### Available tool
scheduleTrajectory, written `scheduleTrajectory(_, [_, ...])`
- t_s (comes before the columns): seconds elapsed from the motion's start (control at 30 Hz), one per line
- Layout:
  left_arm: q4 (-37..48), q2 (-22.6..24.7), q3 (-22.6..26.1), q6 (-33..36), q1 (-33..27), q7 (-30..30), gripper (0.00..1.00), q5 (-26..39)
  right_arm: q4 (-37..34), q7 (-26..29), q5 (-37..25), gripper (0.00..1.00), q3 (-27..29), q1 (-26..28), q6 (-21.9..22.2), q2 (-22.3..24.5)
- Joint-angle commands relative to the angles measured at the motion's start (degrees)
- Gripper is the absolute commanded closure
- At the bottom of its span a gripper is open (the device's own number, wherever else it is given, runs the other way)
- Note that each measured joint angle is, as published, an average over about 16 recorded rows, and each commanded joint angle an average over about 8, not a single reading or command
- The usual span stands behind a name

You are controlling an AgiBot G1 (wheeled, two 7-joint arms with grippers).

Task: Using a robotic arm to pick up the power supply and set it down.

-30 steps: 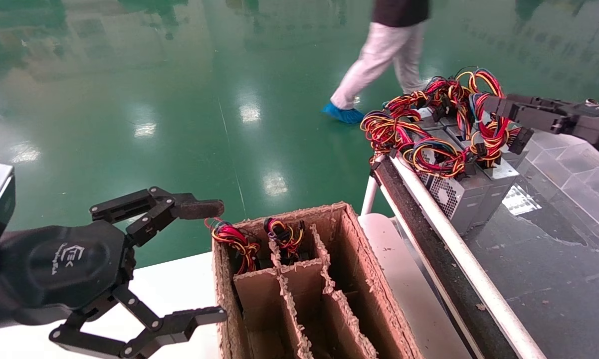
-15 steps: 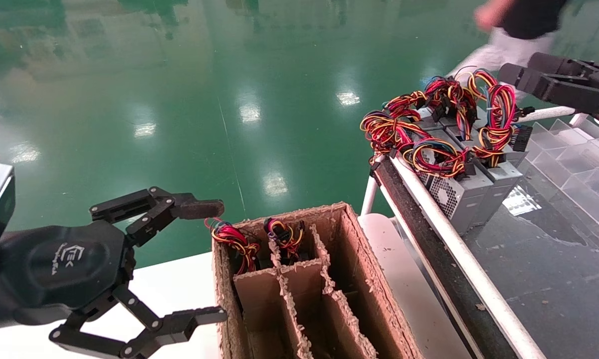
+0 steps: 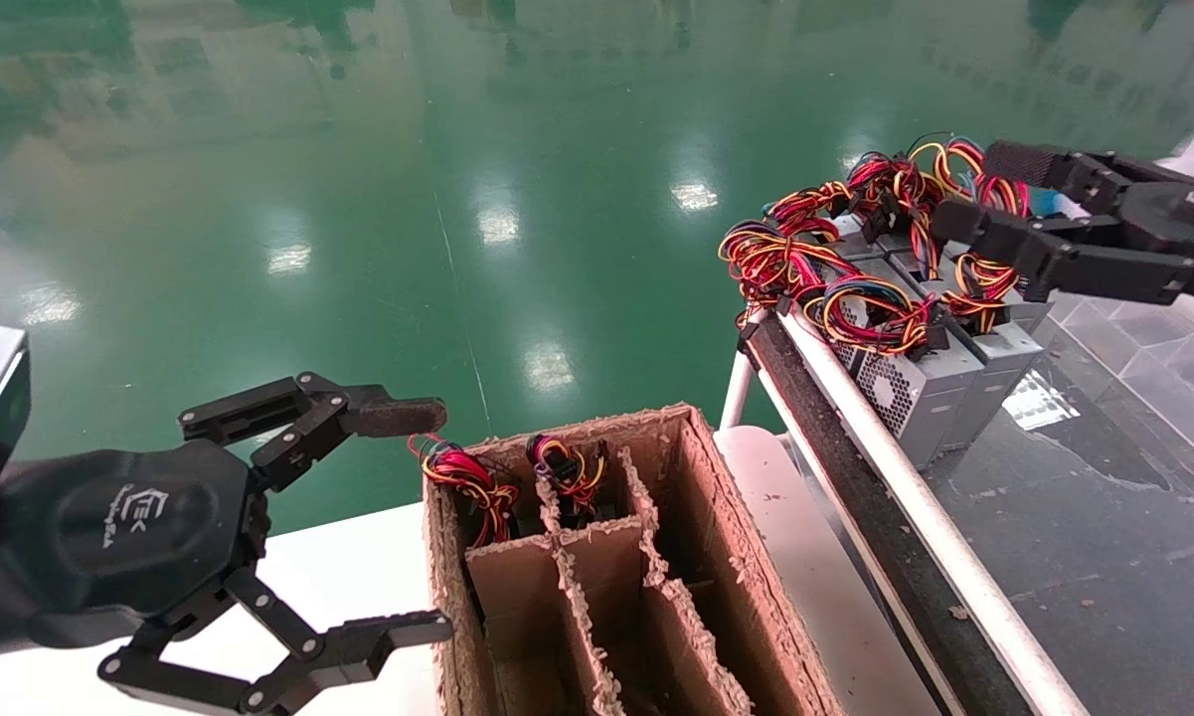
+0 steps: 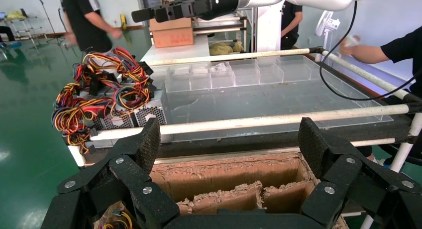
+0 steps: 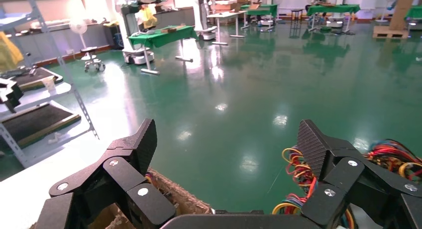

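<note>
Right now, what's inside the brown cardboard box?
The cardboard box has dividers. Two far slots each hold a wire bundle; what's beneath them is hidden. The other slots look empty, though their bottoms are out of view.

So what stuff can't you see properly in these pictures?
- Head view: the power supply box is mostly covered by its wires and the neighbouring boxes.
- Head view: the right gripper hangs open over the wires; whether it touches them cannot be told.
- Head view: the bottoms of the cardboard box compartments lie hidden behind the dividers.
- Left wrist view: the left gripper blocks most of the cardboard box.
</note>
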Motion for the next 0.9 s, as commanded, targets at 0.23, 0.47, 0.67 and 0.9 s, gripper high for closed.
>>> scheduleTrajectory(0.23, [0.00,0.00,0.01,0.00,0.00,0.00,0.00,0.00,9.41,1.25,1.33,0.00,2.13,-5.51,0.63,0.97])
scheduleTrajectory(0.47, [0.00,0.00,0.01,0.00,0.00,0.00,0.00,-0.01,17.63,2.34,2.49,0.00,3.99,-10.32,1.18,1.82])
scheduleTrajectory(0.67, [0.00,0.00,0.01,0.00,0.00,0.01,0.00,-0.01,24.70,3.28,3.49,0.00,5.59,-14.45,1.65,2.55])
scheduleTrajectory(0.9, [0.00,-0.01,0.02,0.00,-0.01,0.01,0.00,-0.01,32.87,4.37,4.64,0.00,7.44,-19.23,2.20,3.39])
